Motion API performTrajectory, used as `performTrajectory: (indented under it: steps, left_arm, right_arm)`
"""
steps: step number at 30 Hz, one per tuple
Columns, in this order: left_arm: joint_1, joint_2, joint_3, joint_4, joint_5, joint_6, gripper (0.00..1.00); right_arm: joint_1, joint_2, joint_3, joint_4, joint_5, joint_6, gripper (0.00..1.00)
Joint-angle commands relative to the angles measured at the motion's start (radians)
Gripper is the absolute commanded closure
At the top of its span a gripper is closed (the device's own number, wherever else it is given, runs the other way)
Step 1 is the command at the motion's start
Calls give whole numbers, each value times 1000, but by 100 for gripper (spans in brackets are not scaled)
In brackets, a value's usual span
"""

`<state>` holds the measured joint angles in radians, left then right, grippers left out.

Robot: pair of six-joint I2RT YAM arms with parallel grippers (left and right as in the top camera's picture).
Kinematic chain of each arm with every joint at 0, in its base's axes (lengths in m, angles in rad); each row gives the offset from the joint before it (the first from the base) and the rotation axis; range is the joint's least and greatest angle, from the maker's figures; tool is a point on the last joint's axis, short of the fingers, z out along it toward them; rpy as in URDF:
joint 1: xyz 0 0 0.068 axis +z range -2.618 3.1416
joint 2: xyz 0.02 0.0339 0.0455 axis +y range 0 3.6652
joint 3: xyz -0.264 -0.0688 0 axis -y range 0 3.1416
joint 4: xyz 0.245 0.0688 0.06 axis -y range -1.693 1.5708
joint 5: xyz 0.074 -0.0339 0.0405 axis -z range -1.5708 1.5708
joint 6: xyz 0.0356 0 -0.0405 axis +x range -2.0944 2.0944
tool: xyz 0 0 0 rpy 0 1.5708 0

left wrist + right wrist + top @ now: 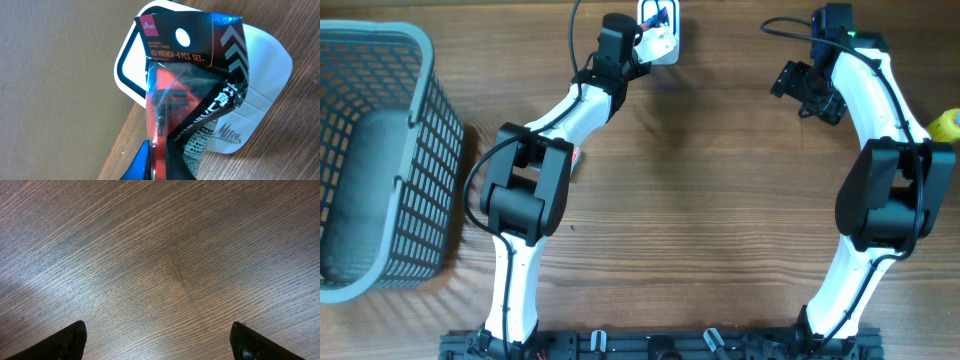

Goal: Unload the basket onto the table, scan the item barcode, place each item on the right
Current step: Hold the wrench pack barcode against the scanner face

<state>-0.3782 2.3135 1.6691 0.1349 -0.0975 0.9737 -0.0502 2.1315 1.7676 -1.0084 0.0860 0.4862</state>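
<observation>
The hex wrench pack (185, 100), black-and-red plastic with a round hang hole, stands upright just before the white scanner (265, 65), overlapping its face.

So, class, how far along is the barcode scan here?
Done: the left gripper has its jaws shut on the pack. In hand: the pack is held in front of the white scanner. Left: nothing shows a finished read. The right gripper hangs open over the table, unused.
</observation>
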Motion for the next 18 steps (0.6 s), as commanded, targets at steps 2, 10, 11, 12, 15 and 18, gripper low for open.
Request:
performTrajectory:
  steps: [2, 10, 11, 12, 15, 18]
  left_arm:
    - [2, 32, 14, -4, -71, 124, 96]
    - [14, 31, 19, 29, -133, 217, 96]
    - [11, 31, 20, 29, -133, 240, 96]
    - [11, 31, 20, 30, -137, 259, 96]
    - [5, 29, 20, 52, -148, 306, 96]
    - [-3, 26, 26, 56, -166, 337, 96]
  right_arm:
    - [8, -27, -9, 2, -9, 11, 8]
    - [8, -27, -9, 2, -9, 11, 8]
    - [8, -27, -9, 2, -9, 11, 8]
    - [8, -27, -9, 2, -9, 11, 8]
    - [8, -27, -9, 3, -9, 11, 8]
    - [8, -27, -9, 6, -9, 11, 8]
